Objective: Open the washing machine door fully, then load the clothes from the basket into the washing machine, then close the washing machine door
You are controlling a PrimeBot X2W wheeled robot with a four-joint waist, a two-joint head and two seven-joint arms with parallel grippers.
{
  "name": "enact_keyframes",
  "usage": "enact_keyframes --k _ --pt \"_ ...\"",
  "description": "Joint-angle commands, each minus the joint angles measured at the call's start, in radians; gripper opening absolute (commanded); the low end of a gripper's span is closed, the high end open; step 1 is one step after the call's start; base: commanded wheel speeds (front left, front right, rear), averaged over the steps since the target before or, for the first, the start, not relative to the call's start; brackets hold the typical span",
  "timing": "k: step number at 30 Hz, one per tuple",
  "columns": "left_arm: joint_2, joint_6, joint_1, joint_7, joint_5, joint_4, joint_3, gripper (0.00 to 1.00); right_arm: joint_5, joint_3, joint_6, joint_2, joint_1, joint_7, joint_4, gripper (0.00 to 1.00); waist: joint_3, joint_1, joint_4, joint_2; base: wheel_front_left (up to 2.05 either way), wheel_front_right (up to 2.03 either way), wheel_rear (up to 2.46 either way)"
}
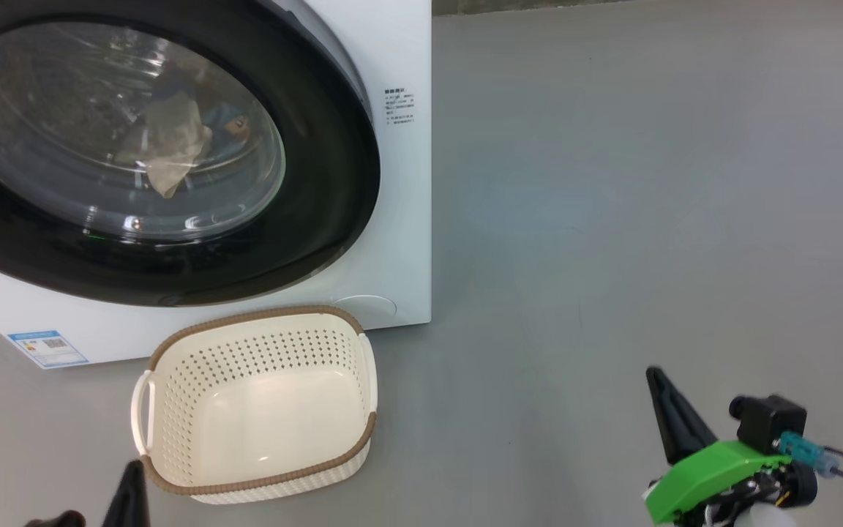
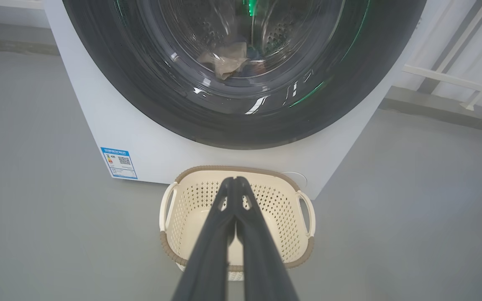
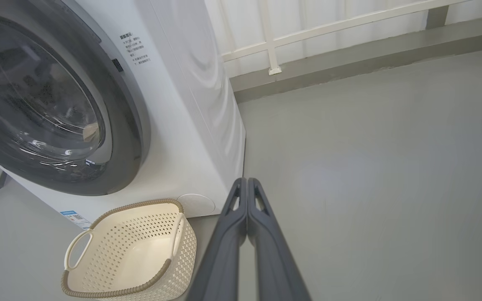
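**Door closed over the load, both grippers empty**

The left gripper [image 2: 236, 181] has its fingers pressed together on nothing. The empty basket [image 2: 170, 246] sits directly under and ahead of its tips, and the washing machine door [image 2: 232, 129] stands beyond that. The right gripper [image 3: 247, 182] is likewise closed and empty, with the basket to its left and the washing machine [image 3: 191, 104] ahead-left.

The clothes [image 1: 169, 143] lie behind the glass. They look soft and light, the door rigid and heavy, its glossy rim probably slippery; an edge recess would give the best hold, but none can be made out. The latch is hidden, the door's top is cut off, and reflections blur the blue garment.
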Motion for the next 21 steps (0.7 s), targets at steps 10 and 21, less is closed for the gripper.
enact_keyframes --k 10,21 --pt "0.001 0.000 -0.013 0.032 -0.105 -0.015 0.009 0.00 0.103 -0.015 0.000 0.002 0.002 0.032 -0.030 0.00 -0.006 0.0003 0.006 -0.0001 0.00 0.00 0.00" --pt "-0.004 0.000 -0.025 0.064 -0.216 -0.021 0.016 0.00 0.211 -0.030 0.000 0.007 0.011 0.064 -0.051 0.00 -0.010 0.0000 0.012 -0.0001 0.00 0.00 0.00"
